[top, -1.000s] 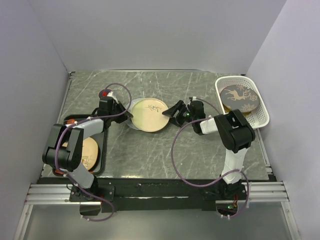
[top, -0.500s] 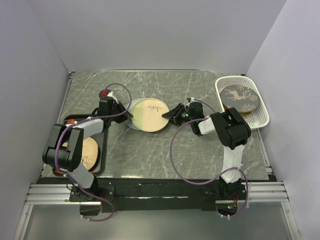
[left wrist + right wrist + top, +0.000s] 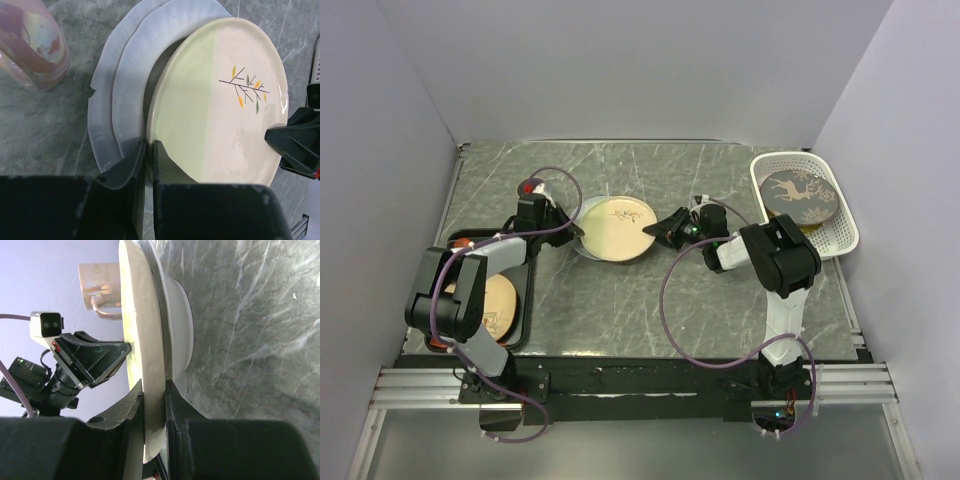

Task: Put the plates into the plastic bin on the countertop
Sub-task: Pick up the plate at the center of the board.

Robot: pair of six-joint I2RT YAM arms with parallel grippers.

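A beige plate with a branch motif [image 3: 617,228] [image 3: 220,110] rests on a short stack of white plates [image 3: 582,240] [image 3: 125,70] in the middle of the countertop [image 3: 620,300]. My left gripper [image 3: 577,231] [image 3: 149,143] is shut on the beige plate's left rim. On the opposite rim, my right gripper [image 3: 656,231] [image 3: 154,385] pinches the same plate [image 3: 145,330]. The white plastic bin [image 3: 840,232] stands at the far right and holds a dark plate with a deer motif [image 3: 800,192].
A black tray [image 3: 523,300] lies at the left front with another beige plate [image 3: 498,305] on it. A pinkish mug [image 3: 32,47] [image 3: 100,280] stands just beyond the plate stack. Walls close in the countertop at the back and on both sides.
My right gripper has slid left onto the beige plate's right rim and closed on it. The left gripper has kept its grip and place.
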